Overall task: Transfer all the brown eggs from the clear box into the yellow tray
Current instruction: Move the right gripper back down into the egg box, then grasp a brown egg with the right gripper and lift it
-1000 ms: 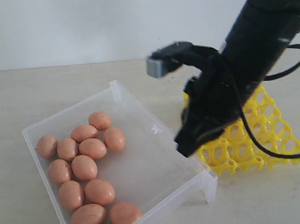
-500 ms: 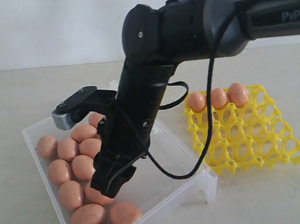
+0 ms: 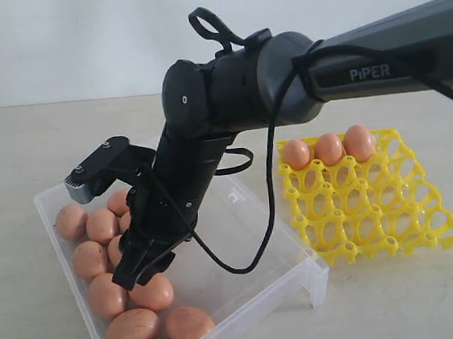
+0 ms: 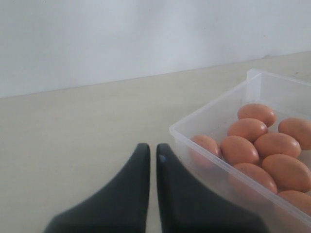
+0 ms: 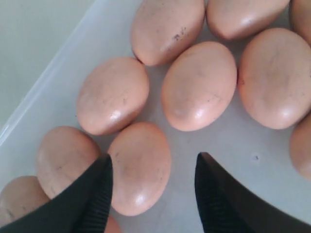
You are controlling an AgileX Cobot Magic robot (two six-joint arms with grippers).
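Several brown eggs (image 3: 90,259) lie in the left half of the clear box (image 3: 251,238). Three more brown eggs (image 3: 328,148) sit in the back row of the yellow tray (image 3: 370,205). My right gripper (image 3: 140,270) reaches across into the box, open, low over the eggs. In the right wrist view one egg (image 5: 141,167) lies between the open fingers (image 5: 154,158), close to one of them and not gripped. My left gripper (image 4: 153,145) is shut and empty, held high above the table, away from the box.
The box and tray stand side by side on a pale tabletop (image 3: 21,154), with a white wall behind. The right arm's black cable (image 3: 242,262) loops down over the box's bare right half.
The right arm has swung left from the yellow tray to the clear box and dropped in among the eggs. The tray's three eggs have come into view.
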